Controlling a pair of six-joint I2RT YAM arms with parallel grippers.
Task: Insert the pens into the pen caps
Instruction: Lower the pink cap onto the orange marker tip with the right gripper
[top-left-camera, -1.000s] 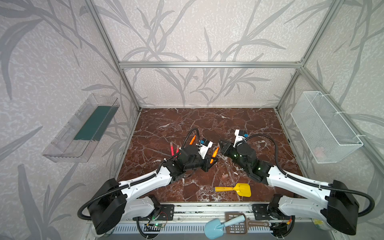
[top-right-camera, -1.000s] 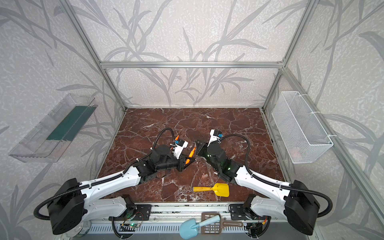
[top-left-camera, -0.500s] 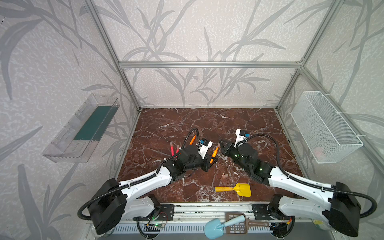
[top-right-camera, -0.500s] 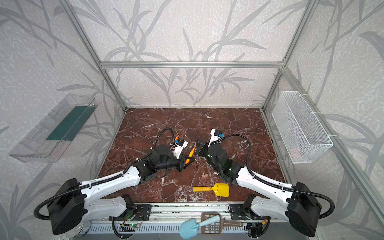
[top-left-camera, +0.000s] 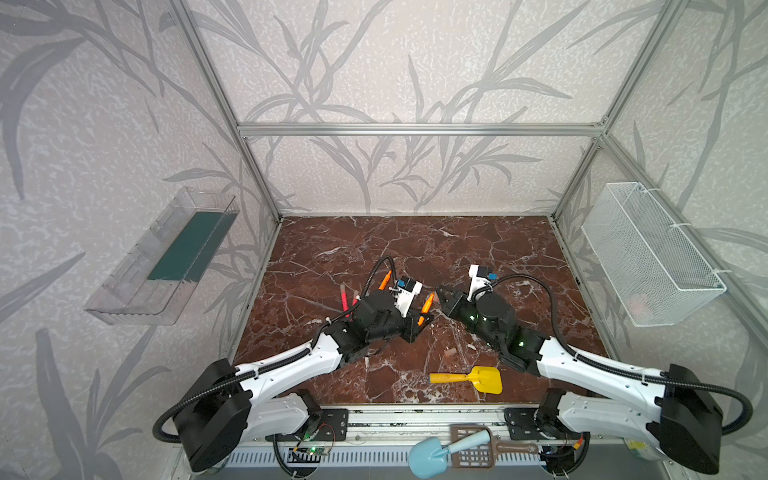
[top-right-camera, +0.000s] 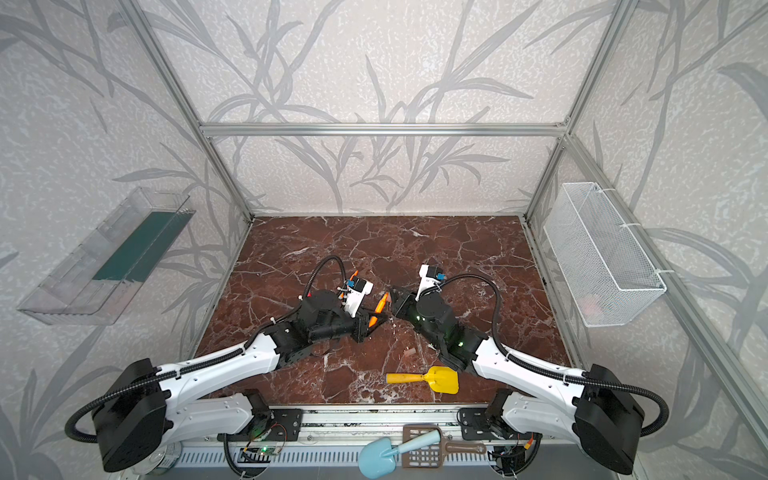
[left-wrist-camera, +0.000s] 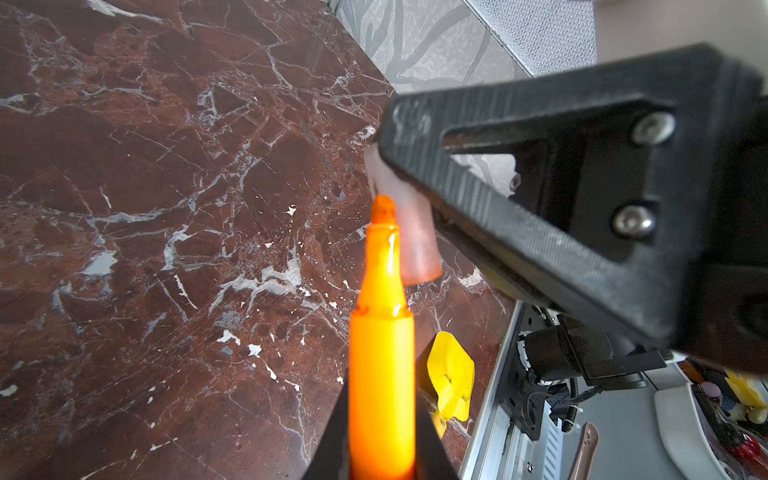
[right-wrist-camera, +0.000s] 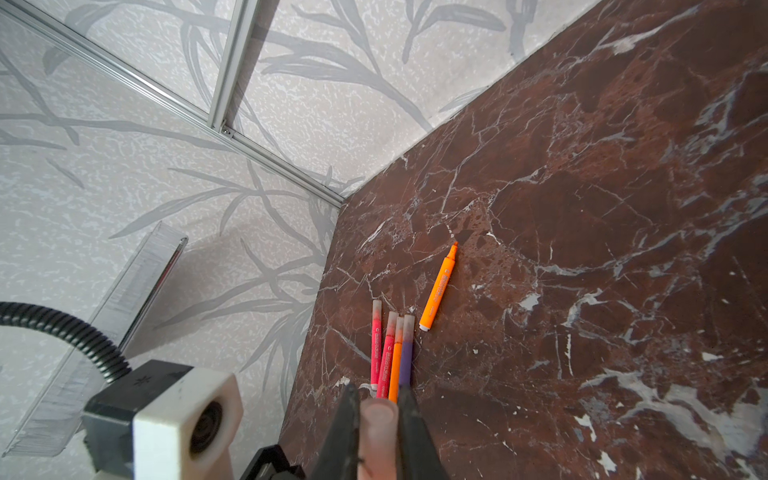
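1. Four capped pens (right-wrist-camera: 390, 353) lie side by side on the left of the table (top-left-camera: 415, 249). A loose orange pen (right-wrist-camera: 438, 289) lies just beside them without a cap.
2. Next comes the left gripper (left-wrist-camera: 382, 432), clamped narrow on the held orange pen (left-wrist-camera: 382, 332), which is raised off the table with its tip toward the other arm.
3. Facing it, the right gripper (right-wrist-camera: 378, 415) is pinched tight on a pale cap (right-wrist-camera: 378, 428). In the left wrist view the pen's tip sits against the side of the cap, not at an open end, and I cannot tell which end is the mouth.
4. A push from this line-up would likely slide the tip along the outside of the cap. It could smear ink or lever the smooth cap out of the pinch.
5. A sideways load could also tilt the pen in its grip, since only its rear part is held.
6. Further right and nearer the front, a spare cap (top-left-camera: 451, 354) lies near a yellow shovel (top-left-camera: 478, 379). A dropped cap could roll in among these.
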